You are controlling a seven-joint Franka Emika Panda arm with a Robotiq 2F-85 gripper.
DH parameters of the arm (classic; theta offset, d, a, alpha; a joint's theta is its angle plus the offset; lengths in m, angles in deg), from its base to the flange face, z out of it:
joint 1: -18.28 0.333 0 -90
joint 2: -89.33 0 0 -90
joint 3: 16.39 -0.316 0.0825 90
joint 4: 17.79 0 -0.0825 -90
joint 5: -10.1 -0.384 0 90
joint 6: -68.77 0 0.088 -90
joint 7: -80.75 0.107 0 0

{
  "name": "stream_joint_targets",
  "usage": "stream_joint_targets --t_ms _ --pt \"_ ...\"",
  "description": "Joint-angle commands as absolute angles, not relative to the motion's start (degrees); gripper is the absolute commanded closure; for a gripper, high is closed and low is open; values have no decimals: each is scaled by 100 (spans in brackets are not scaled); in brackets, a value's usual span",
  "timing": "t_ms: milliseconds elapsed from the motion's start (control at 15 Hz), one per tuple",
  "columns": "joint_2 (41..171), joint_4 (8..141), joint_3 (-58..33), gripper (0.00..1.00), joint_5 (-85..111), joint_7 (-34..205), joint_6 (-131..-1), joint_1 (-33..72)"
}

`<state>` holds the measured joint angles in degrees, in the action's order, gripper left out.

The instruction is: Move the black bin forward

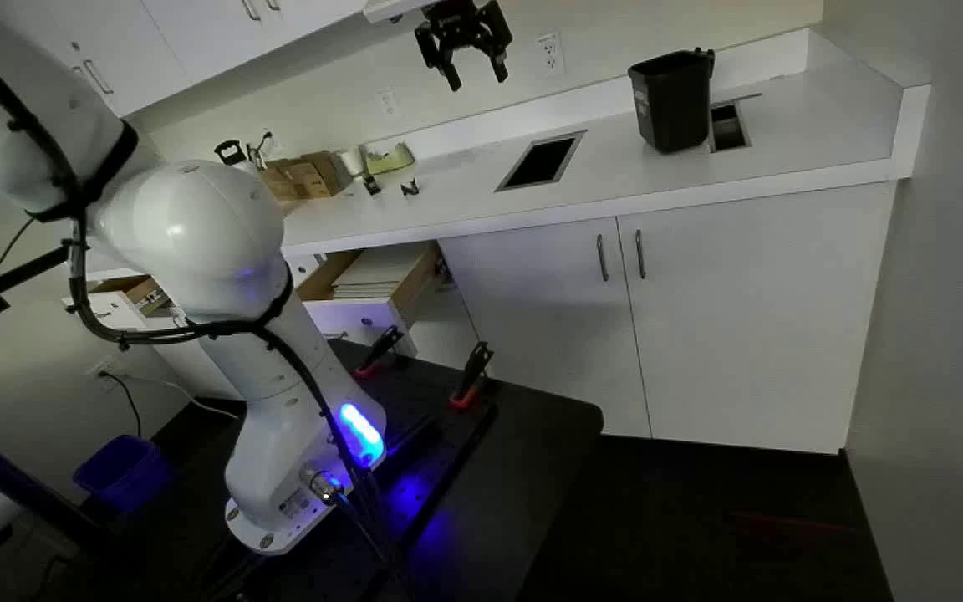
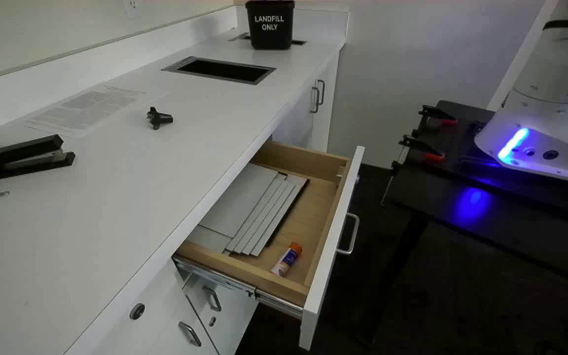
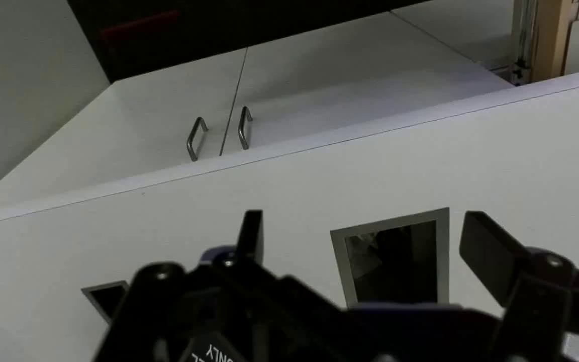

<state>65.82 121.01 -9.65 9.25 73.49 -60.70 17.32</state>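
Black landfill bin (image 1: 672,102) stands upright on the countertop (image 1: 611,163), just beside the small metal-framed cutout (image 1: 729,130); whether its base overlaps that edge, I can't tell. I, the gripper (image 1: 478,80), hang above the countertop, well apart from the bin, fingers (image 3: 490,254) spread with nothing between them. The step in hand, as I judge it, is the approach: I should shift across toward the bin before lowering, straddle its upper wall, and close squarely so the tapered body doesn't tip. Which way counts as forward I can't be sure; I'd move it level and keep its base off the larger cutout (image 3: 442,256). In an exterior view I read the whole label (image 2: 269,23), LANDFILL ONLY, while my wrist view catches just an upside-down scrap of it at the bottom edge. That wrist view shows pale shapes (image 3: 367,256) inside the larger cutout, which looks plain black in both exterior views.
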Motion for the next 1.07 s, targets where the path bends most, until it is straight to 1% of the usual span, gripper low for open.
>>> stream_joint_targets --t_ms 0,733,1000 --pt "6585 12089 -1015 0 897 7328 -6052 1677" --pt "6585 12089 -1015 0 897 7328 -6052 1677" --pt "6939 11632 -891 0 885 6897 -6640 1741"
